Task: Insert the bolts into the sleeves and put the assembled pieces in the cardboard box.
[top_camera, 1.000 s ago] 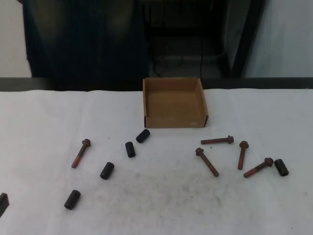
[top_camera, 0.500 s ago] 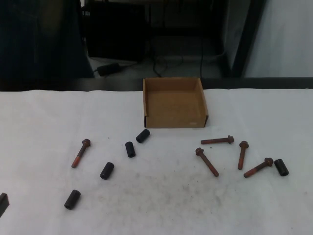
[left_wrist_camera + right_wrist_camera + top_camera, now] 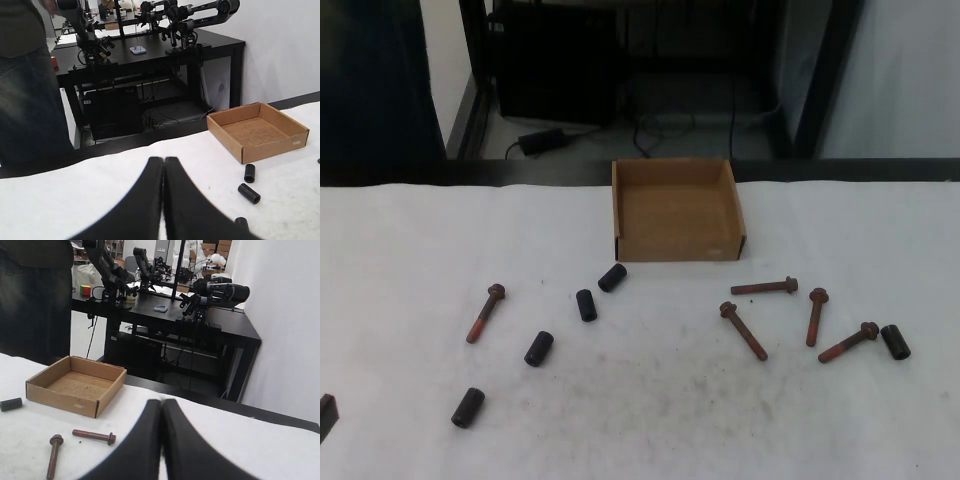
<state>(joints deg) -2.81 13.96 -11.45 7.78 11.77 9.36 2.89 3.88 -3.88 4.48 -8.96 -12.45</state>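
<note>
Bolts (image 3: 743, 331) and sleeves (image 3: 585, 305) are all lying loose on the white bench (image 3: 650, 430), none of them joined up as far as I can see. The left jaws are pressed together, with the two black fingers (image 3: 145, 200) touching along their inner edges. Out ahead of those jaws, off toward the other arm's side, there are three sleeves. One is just past the tips (image 3: 241, 222), the next a bit further out (image 3: 249, 193), and the third (image 3: 249, 173) is near the front wall of the cardboard box (image 3: 270, 147). The box sits furthest from the jaws with its floor bare. The right jaws are pressed together too. Ahead of them, toward the left arm's side, two bolts lie near each other, one crossways (image 3: 94, 436) and one more lengthwise (image 3: 53, 455). The box is beyond those, and there's a sleeve (image 3: 11, 404) past the box corner on the side away from the jaws. From above, four bolts and a lone sleeve (image 3: 895, 342) lie on the right jaws' side. One bolt (image 3: 485, 313) and four sleeves lie on the left jaws' side.
</note>
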